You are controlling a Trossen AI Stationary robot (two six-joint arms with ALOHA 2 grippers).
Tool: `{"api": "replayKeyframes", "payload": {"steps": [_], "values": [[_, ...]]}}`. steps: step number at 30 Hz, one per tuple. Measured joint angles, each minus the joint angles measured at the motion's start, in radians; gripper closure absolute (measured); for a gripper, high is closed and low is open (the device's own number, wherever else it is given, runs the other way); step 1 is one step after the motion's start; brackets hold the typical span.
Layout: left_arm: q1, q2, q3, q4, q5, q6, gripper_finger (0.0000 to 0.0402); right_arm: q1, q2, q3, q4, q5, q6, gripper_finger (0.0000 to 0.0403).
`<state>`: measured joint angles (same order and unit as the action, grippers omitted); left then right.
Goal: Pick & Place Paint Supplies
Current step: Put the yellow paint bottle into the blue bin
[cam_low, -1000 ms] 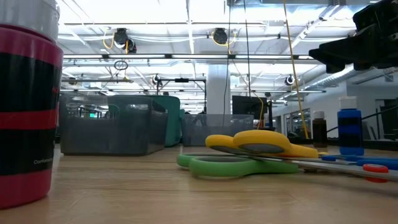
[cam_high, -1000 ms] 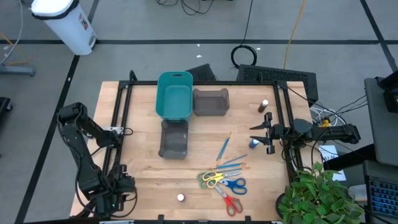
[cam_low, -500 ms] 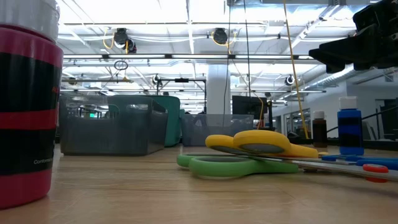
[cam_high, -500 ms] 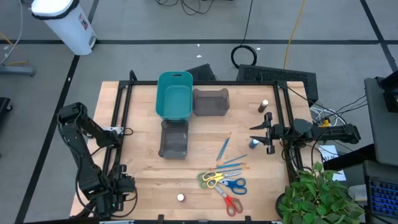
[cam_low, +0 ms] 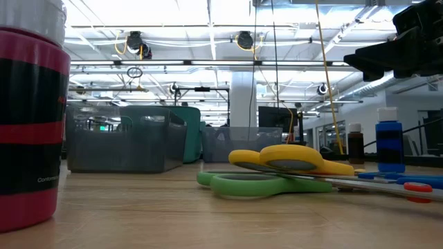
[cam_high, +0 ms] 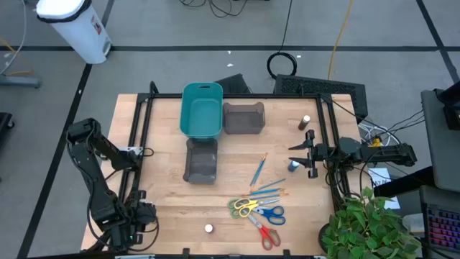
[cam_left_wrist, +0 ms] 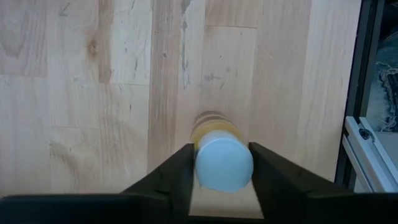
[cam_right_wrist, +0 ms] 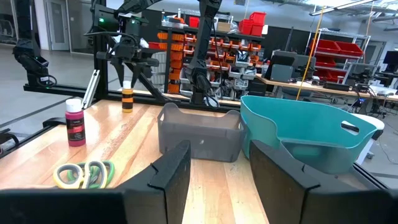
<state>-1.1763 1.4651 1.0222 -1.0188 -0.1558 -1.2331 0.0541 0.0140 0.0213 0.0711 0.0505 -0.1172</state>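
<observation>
The wooden tabletop stands in a big workshop with bright ceiling lights. At its near left corner, the left gripper has its jaws close around a small orange bottle with a pale cap. The right gripper hangs half open just beside the blue bottle.

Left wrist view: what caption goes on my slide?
Left gripper straddling a white-capped yellowish paint bottle standing on the wooden table.
</observation>
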Motion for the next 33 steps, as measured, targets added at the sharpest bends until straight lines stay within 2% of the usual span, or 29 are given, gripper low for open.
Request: {"api": "replayKeyframes", "payload": {"steps": [3,6,9,15,20,26,28,33], "values": [[0.000,0.000,0.000,0.000,0.000,0.000,0.0205,0.000,0.000,0.000,0.000,0.000,0.000,0.0248],[0.000,0.000,0.000,0.000,0.000,-0.001,0.0199,0.000,0.000,0.000,0.000,0.000,0.000,0.0248],[0.000,0.000,0.000,0.000,0.000,-0.001,0.0216,0.000,0.000,0.000,0.000,0.000,0.000,0.0248],[0.000,0.000,0.000,0.000,-0.001,-0.002,0.0277,0.000,0.000,0.000,0.000,0.000,0.000,0.0248],[0.000,0.000,0.000,0.000,-0.002,-0.002,0.0279,0.000,0.000,0.000,0.000,0.000,0.000,0.0248],[0.000,0.000,0.000,0.003,-0.001,-0.002,0.0235,0.000,0.000,0.000,0.000,0.000,0.000,0.0248],[0.000,0.000,0.000,0.003,-0.001,-0.002,0.0239,0.000,0.000,0.000,0.000,0.000,0.000,0.0248],[0.001,0.000,0.000,0.002,-0.002,-0.007,0.0280,0.000,0.000,0.000,0.000,0.000,0.000,0.0248]]}}
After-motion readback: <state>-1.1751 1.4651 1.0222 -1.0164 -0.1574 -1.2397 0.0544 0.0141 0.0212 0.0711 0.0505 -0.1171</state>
